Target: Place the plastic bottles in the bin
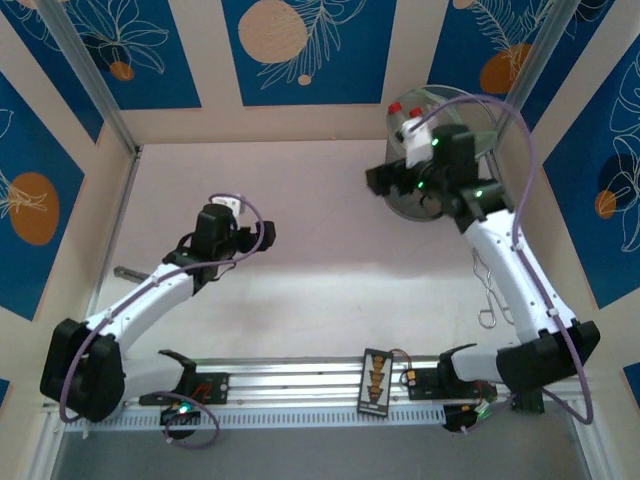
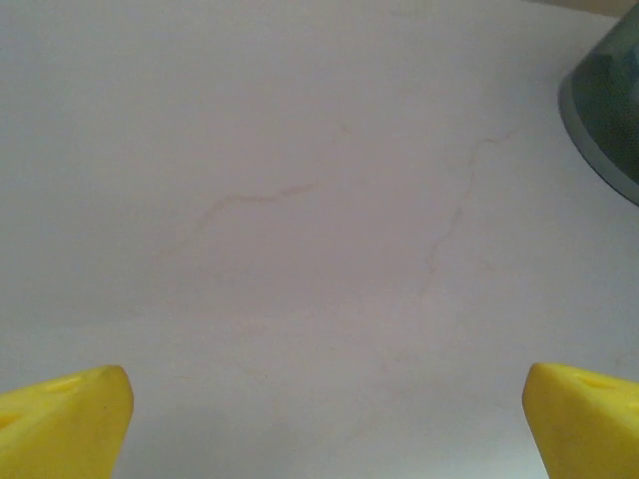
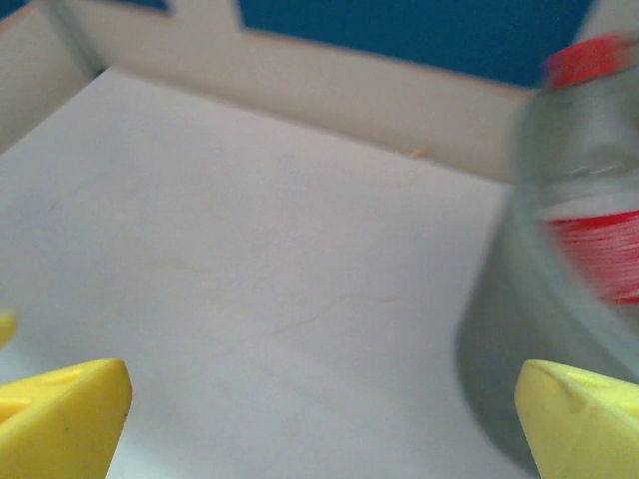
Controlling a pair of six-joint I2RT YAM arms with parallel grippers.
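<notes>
The bin [image 1: 447, 140] stands at the far right of the table, and two red-capped plastic bottles [image 1: 405, 112] show inside its rim. My right gripper [image 1: 378, 181] hangs at the bin's left side. In the right wrist view this gripper [image 3: 319, 424] is open and holds nothing, while the bin [image 3: 514, 329] rises at the right. A blurred bottle [image 3: 594, 235] with a red cap and label shows through its wall. My left gripper [image 1: 264, 235] sits mid-left over bare table. In the left wrist view it [image 2: 324, 419] is open and empty, with the bin's base [image 2: 609, 110] at the top right.
A bent metal wire hook [image 1: 487, 292] lies on the table beside the right arm. A small metal piece [image 1: 126, 271] lies near the left wall. Blue-patterned walls close in the table on three sides. A rail with a control box [image 1: 378, 380] runs along the near edge.
</notes>
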